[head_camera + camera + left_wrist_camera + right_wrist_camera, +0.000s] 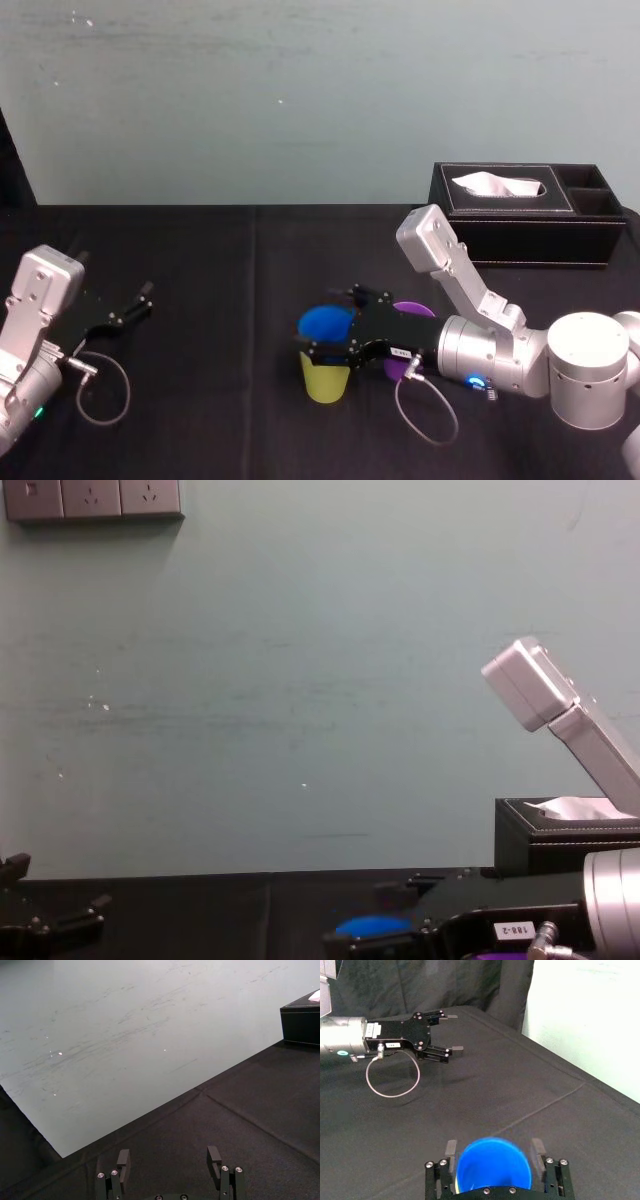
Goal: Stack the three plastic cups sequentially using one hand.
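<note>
Blue cup (325,322) nested in yellow-green cup (326,380)
Right gripper (493,1146) releases it there after nesting; purple cup (414,309) waits just beside; left gripper (168,1155) idles well apart, jaws wide.

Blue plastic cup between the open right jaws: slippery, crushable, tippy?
The smooth blue tapered plastic cup could slip: sloped walls between the jaws of the right gripper. Hollow and open-topped, so likely light, squeezable. If off-centre on the yellow-green plastic cup, it may tip.

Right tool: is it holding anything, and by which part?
The right tool has released the blue cup, its open jaws still around it near the rim. The left tool holds nothing.
</note>
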`<state>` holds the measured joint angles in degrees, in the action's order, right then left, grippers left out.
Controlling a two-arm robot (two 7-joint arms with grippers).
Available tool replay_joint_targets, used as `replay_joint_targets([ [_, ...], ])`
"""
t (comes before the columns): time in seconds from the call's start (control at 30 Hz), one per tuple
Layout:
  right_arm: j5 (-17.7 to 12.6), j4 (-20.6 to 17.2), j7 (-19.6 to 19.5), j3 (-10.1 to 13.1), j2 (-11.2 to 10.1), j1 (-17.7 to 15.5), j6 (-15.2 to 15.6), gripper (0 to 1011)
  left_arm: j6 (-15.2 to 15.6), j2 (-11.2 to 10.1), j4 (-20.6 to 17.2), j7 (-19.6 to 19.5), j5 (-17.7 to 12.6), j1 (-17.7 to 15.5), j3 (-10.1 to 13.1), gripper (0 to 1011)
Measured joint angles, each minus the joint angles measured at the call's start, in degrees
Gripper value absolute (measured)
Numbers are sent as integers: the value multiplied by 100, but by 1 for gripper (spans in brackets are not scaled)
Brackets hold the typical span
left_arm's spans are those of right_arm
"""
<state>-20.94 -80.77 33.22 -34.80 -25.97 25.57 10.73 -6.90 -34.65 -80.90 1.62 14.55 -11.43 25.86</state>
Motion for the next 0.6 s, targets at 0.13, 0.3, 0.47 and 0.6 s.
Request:
replay_joint_targets([
  [0.13, -4, -3, 0, 0, -2, 0, 1, 985, 0, 0, 0, 0, 0, 0, 0, 1000],
  [0.3, -4, -5, 0, 0, -4, -1, 3, 1003, 0, 0, 0, 0, 0, 0, 0, 1000],
  [0.47, -4, -11, -2, 5, -7, -3, 2, 1003, 0, 0, 0, 0, 0, 0, 0, 1000],
  [0.6, -60, -128, -68, 142, -29, -77, -114, 1003, 0, 0, 0, 0, 0, 0, 0, 1000],
])
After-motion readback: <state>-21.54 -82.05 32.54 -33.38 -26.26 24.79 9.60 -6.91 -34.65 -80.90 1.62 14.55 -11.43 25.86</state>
